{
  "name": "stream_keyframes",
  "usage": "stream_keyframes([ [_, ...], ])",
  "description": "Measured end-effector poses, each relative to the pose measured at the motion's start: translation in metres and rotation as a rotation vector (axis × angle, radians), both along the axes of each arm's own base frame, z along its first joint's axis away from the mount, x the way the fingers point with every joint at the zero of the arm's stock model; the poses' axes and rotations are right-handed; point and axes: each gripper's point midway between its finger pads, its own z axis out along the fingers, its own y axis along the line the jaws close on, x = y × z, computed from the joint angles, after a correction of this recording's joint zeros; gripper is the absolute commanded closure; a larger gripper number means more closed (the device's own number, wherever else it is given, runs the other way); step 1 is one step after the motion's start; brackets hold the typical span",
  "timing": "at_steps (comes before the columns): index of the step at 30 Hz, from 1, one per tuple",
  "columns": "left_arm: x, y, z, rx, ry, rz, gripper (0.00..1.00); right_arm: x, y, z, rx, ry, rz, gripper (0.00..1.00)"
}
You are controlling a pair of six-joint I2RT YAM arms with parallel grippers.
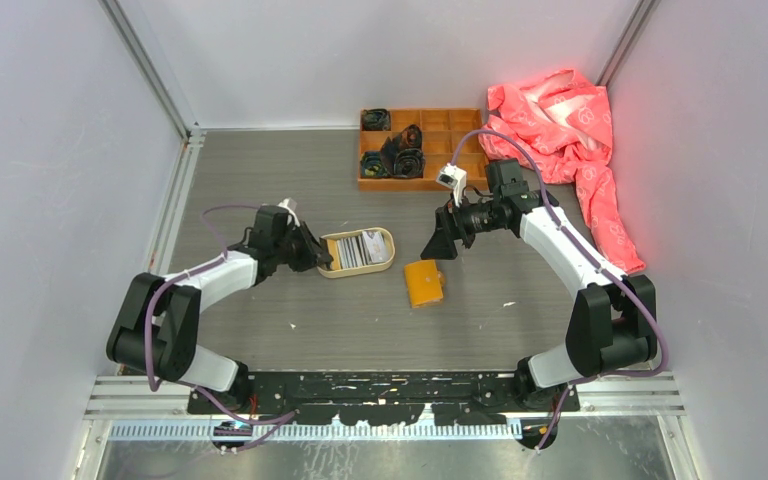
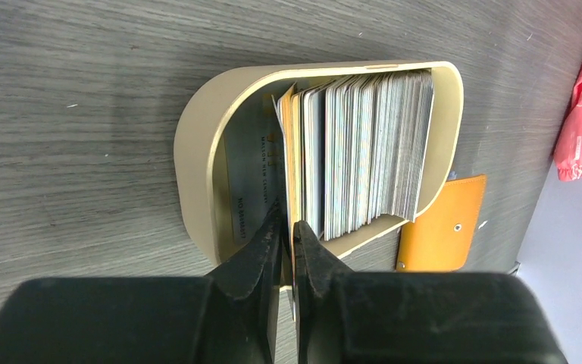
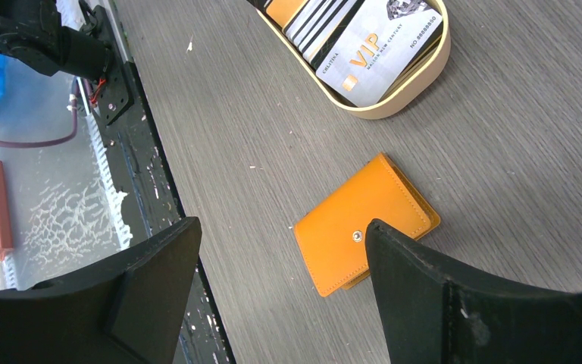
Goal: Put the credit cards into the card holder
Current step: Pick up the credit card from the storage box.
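- Left tool (image 2: 288, 230): jaws nearly shut, thin edge of the end card between them, apparently pinched.
- Credit cards (image 2: 364, 152) stand packed on edge in oval tray (image 2: 194, 152); lift straight out, slowly, so neighbours do not drag along.
- Right tool (image 3: 282, 231): wide open, empty, above closed card holder (image 3: 364, 227) on tabletop (image 3: 220, 114), near tray; holder needs opening first.

Inspection note for you, operator. In the left wrist view, the left end effector (image 2: 288, 220) covers the near ends of the credit cards (image 2: 364, 152). How many it pinches, you cannot tell. The tray (image 2: 189, 152) rim and that end effector hide part of the card holder (image 2: 443, 227). The right wrist view cuts the tray off at its top edge. From above, the dark items (image 1: 400, 152) in the compartment box (image 1: 452, 125), by the counter's far edge, are too small to identify.
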Motion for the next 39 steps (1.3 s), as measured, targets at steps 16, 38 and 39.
stream_keyframes([
  [16, -0.008, 0.004, 0.001, 0.019, 0.022, 0.0, 0.91, 0.0, 0.0, 0.0, 0.0, 0.002, 0.0, 0.16],
  [38, -0.026, 0.032, 0.06, 0.142, -0.159, -0.001, 1.0, -0.001, 0.0, -0.001, -0.016, -0.041, 0.025, 0.16],
  [39, -0.03, 0.028, 0.069, 0.128, -0.193, -0.021, 1.0, -0.001, -0.001, 0.0, -0.019, -0.058, 0.03, 0.15],
])
